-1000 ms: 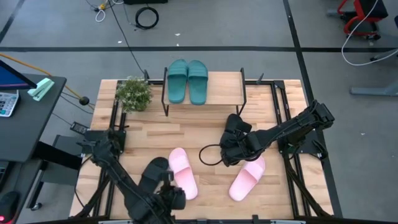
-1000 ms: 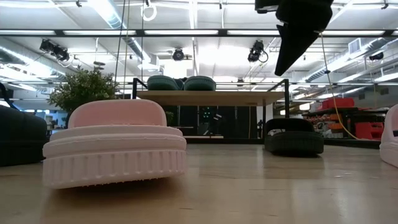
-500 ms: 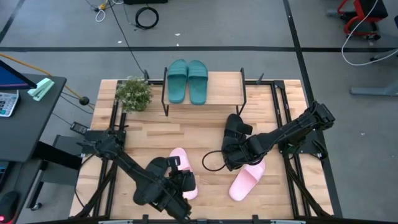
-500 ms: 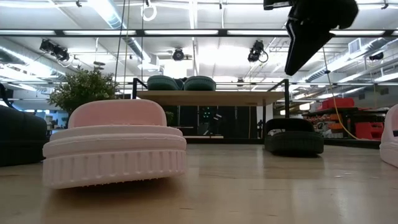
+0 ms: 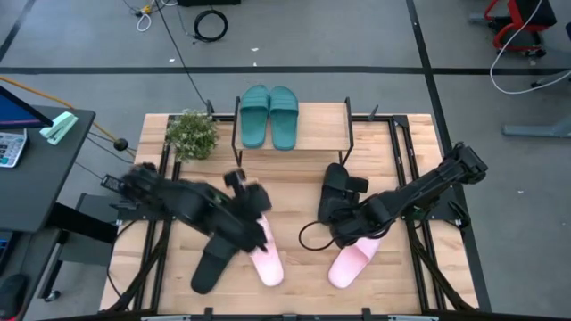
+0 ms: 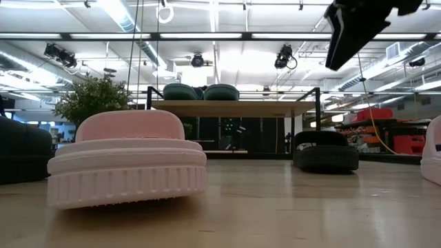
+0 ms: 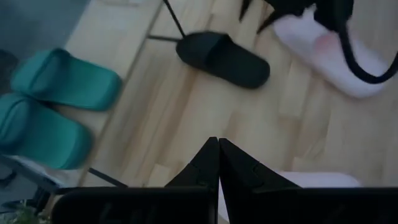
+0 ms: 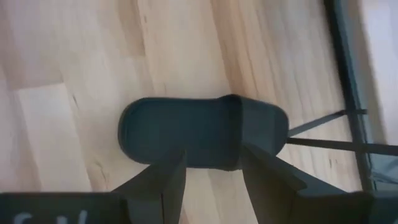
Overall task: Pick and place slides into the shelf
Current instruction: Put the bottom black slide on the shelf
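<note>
Nearest lay a pink slide (image 6: pixel 127 162) on the table (image 5: pixel 294 192). My left gripper (image 7: pixel 217 152), clenched on nothing, hung above the boards beside it. My right gripper (image 8: pixel 211 168) stood spread over a black slide (image 8: pixel 202 132). Farthest, two teal slides (image 5: pixel 268 116) sat on the shelf (image 5: pixel 321 129).

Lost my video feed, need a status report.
Left pincer shut, empty, mid-table. Right pincer open over a black slide by the shelf. Teal pair shelved. Nothing blocking.
</note>
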`<state>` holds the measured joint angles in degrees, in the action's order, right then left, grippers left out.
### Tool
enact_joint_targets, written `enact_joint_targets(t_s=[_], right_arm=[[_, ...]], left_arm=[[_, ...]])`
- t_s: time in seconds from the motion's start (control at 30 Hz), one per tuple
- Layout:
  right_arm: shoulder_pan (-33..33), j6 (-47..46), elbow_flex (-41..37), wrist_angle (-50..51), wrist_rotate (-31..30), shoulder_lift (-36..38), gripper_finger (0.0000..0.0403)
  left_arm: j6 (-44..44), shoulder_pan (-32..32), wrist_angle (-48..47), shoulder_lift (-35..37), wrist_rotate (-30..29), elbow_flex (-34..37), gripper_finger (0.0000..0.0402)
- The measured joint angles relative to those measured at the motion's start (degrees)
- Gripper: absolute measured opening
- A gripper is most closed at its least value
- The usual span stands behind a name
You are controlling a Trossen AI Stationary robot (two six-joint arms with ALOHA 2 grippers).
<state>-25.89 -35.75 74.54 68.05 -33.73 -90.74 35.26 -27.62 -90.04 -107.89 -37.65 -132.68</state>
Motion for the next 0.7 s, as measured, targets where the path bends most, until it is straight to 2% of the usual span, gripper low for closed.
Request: enact_joint_targets(t_s=[0.13, 0.27, 0.43, 0.7], right_arm=[[-0.6, 0.0, 0.0, -0.1, -2.1, 2.7, 0.0160], [-0.6, 0.0, 0.0, -0.4, -4.5, 5.0, 0.0160], [-0.5, 0.9, 0.0, -0.4, -8.0, 6.9, 0.0160], [-0.5, 2.8, 0.0, -0.4, -8.2, 8.0, 0.0160]], left_arm=[[-3.1, -0.6, 0.0, 4.7, 0.6, 0.0, 0.0016], [-1.0, -2.8, 0.0, 7.4, 0.7, 0.0, 0.0013], [1.2, -7.1, 0.0, 7.3, -1.6, 0.0, 0.0012], [10.0, -11.7, 0.0, 6.7, -1.8, 0.0, 0.0007]])
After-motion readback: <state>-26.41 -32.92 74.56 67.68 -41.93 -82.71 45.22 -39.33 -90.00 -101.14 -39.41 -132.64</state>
